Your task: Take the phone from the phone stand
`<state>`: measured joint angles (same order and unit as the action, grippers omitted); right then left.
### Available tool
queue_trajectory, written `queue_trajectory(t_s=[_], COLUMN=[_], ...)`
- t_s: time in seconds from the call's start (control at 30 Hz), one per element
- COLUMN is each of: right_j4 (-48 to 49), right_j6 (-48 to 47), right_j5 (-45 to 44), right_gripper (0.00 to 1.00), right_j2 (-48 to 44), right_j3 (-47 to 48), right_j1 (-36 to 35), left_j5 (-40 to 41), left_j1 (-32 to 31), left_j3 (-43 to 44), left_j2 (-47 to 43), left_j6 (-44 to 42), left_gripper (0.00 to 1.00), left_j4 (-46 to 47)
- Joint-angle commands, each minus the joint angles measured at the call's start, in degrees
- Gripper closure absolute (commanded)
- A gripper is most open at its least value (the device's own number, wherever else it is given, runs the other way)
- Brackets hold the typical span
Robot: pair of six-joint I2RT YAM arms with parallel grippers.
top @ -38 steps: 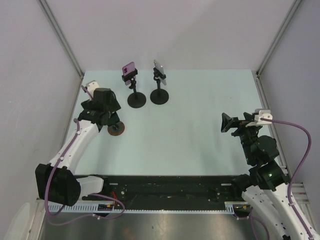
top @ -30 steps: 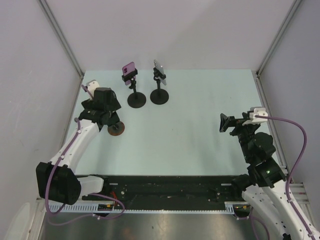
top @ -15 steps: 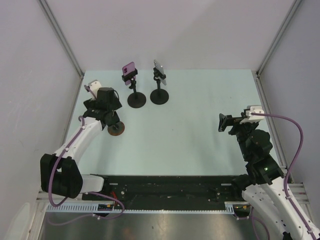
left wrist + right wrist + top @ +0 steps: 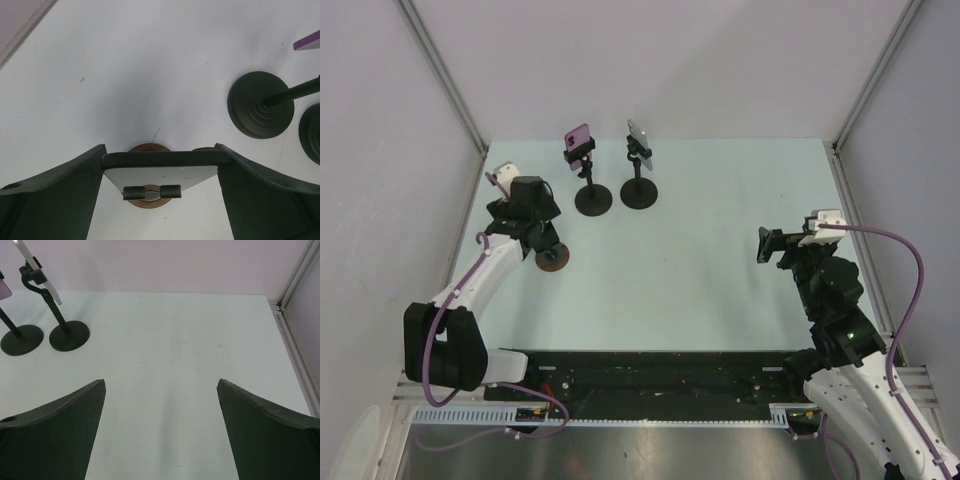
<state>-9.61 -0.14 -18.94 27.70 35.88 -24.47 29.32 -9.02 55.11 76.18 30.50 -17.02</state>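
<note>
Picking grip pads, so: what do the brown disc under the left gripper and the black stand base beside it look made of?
Brown disc: wood or wood-look plastic, matte, warm brown rim.
Black stand base: moulded plastic or painted metal, matte, stepped concentric rings, no glints.

Nothing readable in any of these, honestly. No lettering, logos or numbers that I can make out. The phone [image 4: 160, 172] up close in the left wrist view has a plain pale face with just a small dark clip [image 4: 152, 192] across it. The pink phone [image 4: 578, 134] and the grey phone [image 4: 639, 135] at the back are too small to show any print.
</note>
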Motion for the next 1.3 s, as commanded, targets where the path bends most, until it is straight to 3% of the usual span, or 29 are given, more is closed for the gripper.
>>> queue_trajectory(t_s=[0.0, 0.3, 0.67, 0.83, 1.13, 1.27], right_j4=[0.9, 0.82, 0.73, 0.64, 6.95, 12.14], right_j6=[-0.83, -0.56, -0.12, -0.12, 9.72, 12.0], right_j5=[0.66, 2.06, 5.31, 14.51, 36.57, 41.87], right_gripper=[0.0, 0.0, 0.0, 0.0, 0.0, 0.0], right_j2=[-0.19, -0.72, -1.34, 0.59, 12.19, 19.56], right_j3=[1.39, 1.39, 1.39, 3.31, 6.05, 6.05], right_j1=[0.74, 0.83, 0.74, 0.74, 0.13, -3.2], left_j5=[-1.72, -3.57, -5.24, -10.59, -25.7, -32.3], left_j1=[0.23, 0.23, 0.14, 0.14, -2.66, -4.87], left_j3=[-0.97, -1.5, -0.8, 2.54, 7.55, 7.91], left_j2=[-0.6, -4.9, -13.95, -15.89, -15.54, -14.4], left_j6=[-0.09, -1.84, -5.01, -3.96, 1.84, 6.13], left_gripper=[0.09, 0.39, 0.83, 0.98, 0.99, 1.0], left_j4=[2.6, 2.51, 1.29, -2.23, -8.91, -9.97])
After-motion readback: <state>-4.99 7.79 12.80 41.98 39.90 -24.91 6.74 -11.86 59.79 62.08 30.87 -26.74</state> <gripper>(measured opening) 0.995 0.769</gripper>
